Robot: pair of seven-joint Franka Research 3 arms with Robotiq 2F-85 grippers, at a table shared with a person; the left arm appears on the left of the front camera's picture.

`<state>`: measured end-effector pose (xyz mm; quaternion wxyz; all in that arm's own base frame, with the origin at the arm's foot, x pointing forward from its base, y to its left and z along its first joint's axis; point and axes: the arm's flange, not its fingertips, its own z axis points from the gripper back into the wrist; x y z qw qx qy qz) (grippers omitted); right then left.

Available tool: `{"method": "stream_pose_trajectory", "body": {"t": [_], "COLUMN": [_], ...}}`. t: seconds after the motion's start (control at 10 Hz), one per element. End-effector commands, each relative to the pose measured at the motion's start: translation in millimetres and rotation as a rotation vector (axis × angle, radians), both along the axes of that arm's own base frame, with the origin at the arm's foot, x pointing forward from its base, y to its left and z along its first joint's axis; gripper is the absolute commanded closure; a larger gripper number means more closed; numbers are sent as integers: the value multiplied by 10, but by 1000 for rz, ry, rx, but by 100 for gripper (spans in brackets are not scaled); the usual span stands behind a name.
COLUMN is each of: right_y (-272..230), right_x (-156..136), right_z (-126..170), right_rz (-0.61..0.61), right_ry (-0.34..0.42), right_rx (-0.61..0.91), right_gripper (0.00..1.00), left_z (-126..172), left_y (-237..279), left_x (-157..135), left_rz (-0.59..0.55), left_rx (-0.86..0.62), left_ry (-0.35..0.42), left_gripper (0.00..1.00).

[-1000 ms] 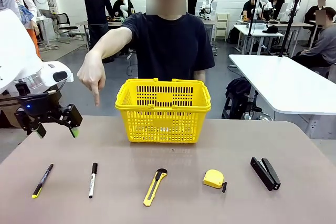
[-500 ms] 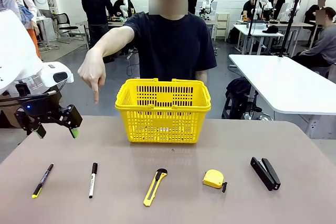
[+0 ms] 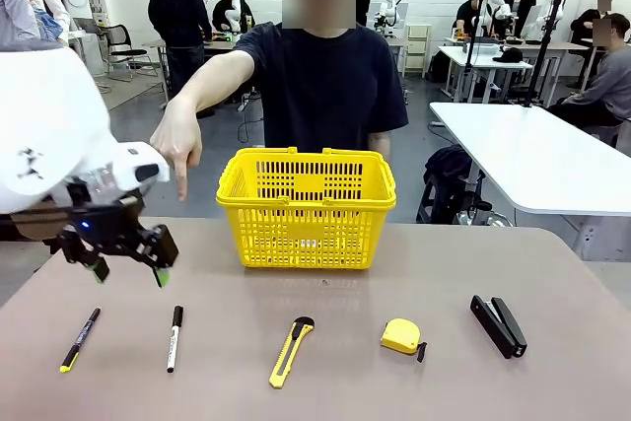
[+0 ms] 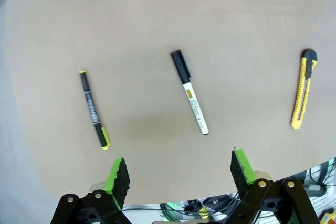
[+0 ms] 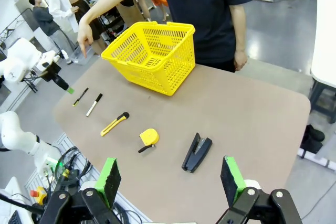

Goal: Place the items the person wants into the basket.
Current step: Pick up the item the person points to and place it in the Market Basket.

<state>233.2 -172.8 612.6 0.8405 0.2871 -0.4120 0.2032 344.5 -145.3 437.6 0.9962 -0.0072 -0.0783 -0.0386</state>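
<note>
Shifting right and lower since a second ago, the left gripper [image 3: 129, 275] is hanging over the near-left tabletop [image 3: 227, 288], jaws spread wide and gripping nothing. Right of the thin pen [image 3: 79, 339], the marker [image 3: 174, 338] is lying untouched, and the person's hand [image 3: 177, 150] is pointing down above it. A clean pick probably means centring over the white barrel, straddling it crosswise, clear of the pen. The basket [image 3: 306, 160] is waiting far centre; the right gripper [image 5: 170, 176] is gaping wide, empty
</note>
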Motion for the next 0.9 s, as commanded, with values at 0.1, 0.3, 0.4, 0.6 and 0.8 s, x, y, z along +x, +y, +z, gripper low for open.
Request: {"method": "stream_pose_trajectory", "body": {"t": [0.1,0.3,0.4,0.6,0.8], "right_y": [-3,-3,-3,-3,-3], "right_x": [3,3,3,3,3], "right_z": [-17,-17,-17,-17,-17], "right_rz": [14,14,14,14,14], "right_ry": [-8,-8,-8,-8,-8], "right_rx": [3,3,3,3,3], "right_gripper": [0,0,0,0,0], "left_z": [-676,-970,-1080,-1253,-1357], "left_y": [-151,-196,-198,-197,-217], "left_x": [-99,-48,-30,-14,-5], "left_rz": [88,95,96,109,114], "left_rx": [55,45,30,29,48], "left_ry": [18,62,83,117,126], "left_gripper": [0,0,0,0,0]}}
